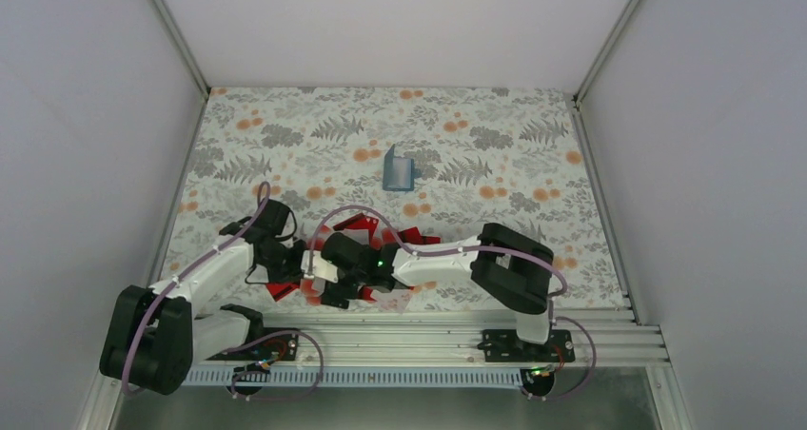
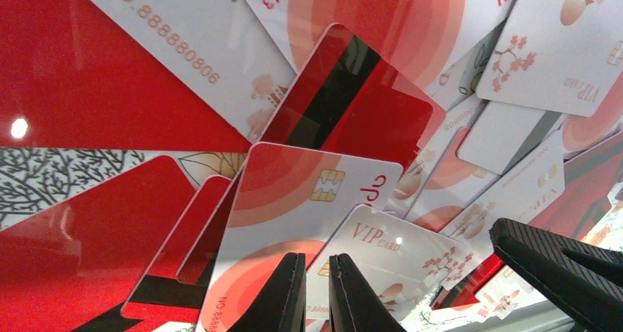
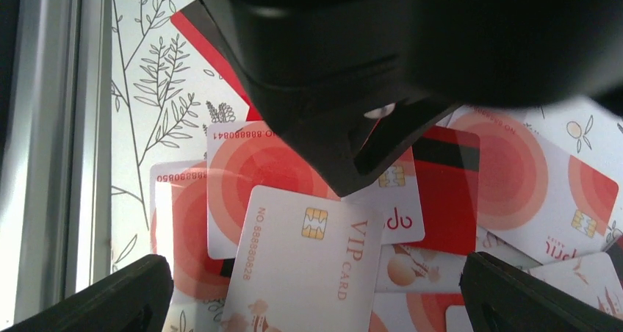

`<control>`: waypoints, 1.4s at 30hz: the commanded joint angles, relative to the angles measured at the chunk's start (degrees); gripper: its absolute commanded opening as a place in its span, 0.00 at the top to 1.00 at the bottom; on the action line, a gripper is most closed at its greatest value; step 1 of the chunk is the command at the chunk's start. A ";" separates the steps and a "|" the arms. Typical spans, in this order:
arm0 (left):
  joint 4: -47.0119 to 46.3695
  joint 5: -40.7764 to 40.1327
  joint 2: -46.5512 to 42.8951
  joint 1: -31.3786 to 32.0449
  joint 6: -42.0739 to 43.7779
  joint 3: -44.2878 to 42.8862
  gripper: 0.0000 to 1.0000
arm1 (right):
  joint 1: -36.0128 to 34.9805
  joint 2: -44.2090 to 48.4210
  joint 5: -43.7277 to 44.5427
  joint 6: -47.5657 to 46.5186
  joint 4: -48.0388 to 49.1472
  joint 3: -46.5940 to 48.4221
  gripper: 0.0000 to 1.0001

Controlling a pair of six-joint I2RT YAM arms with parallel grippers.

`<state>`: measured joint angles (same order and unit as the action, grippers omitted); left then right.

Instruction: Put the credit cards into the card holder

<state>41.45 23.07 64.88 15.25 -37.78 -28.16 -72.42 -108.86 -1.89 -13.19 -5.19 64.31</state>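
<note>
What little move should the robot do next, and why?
Probably lower the right pincer a little and close it on the white VIP card. Its fingers are wide open on either side of that card, which lies on top of the other cards, while the left pincer is nearly shut and holds nothing visible. The blue card holder stands open farther back.

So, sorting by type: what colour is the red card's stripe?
Black, on the red card; clearest in the left wrist view.

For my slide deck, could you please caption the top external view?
Left gripper and right gripper meet over the credit cards; the card holder sits apart, farther back.
</note>
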 commanded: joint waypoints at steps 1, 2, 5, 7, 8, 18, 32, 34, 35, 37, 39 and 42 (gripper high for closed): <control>0.23 1.19 -0.23 -0.31 1.18 0.54 0.89 | -0.56 -3.16 0.71 -1.46 1.29 -0.80 0.01; 0.18 1.19 -0.38 -0.33 0.99 0.75 0.89 | -0.54 -3.34 0.94 -1.39 1.48 -1.06 0.01; -0.06 1.12 -0.82 -0.35 0.49 1.18 0.89 | -0.53 -4.25 1.43 -0.47 1.76 -1.39 0.01; -0.36 1.15 -0.94 -0.35 0.15 1.54 0.89 | -0.53 -4.95 1.04 0.24 1.68 -1.53 0.02; -0.57 1.30 -1.02 -0.33 0.04 1.80 0.89 | -0.55 -5.15 0.95 0.65 1.97 -1.74 0.03; -1.54 1.03 -1.44 -0.36 -0.92 2.92 0.89 | -0.35 -5.70 -0.17 2.44 4.32 -6.06 0.09; -3.38 -0.48 -0.61 -0.35 -2.14 3.08 0.89 | 4.71 1.39 -8.47 1.84 6.39 -14.29 0.09; -3.44 -0.56 -0.59 -0.31 -2.44 3.05 0.89 | 4.75 0.61 -8.83 1.80 6.31 -13.63 0.09; -3.48 -0.57 -0.65 -0.33 -2.54 3.04 0.89 | 4.75 0.14 -8.95 2.03 6.19 -12.99 0.09; -3.48 -0.65 -0.77 -0.33 -2.76 3.08 0.89 | 4.70 -1.06 -9.37 2.67 5.51 -11.41 0.13; -3.56 -0.72 -0.81 -0.29 -2.94 3.19 0.89 | 4.65 -2.33 -9.12 3.31 4.60 -9.42 0.14; -3.58 -0.66 -0.93 -0.26 -3.23 3.39 0.89 | 4.48 -3.97 -7.30 4.26 4.31 -7.73 0.15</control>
<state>38.44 22.15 64.23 14.90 -39.94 -25.56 -68.12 -108.64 -10.02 -10.90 4.38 55.07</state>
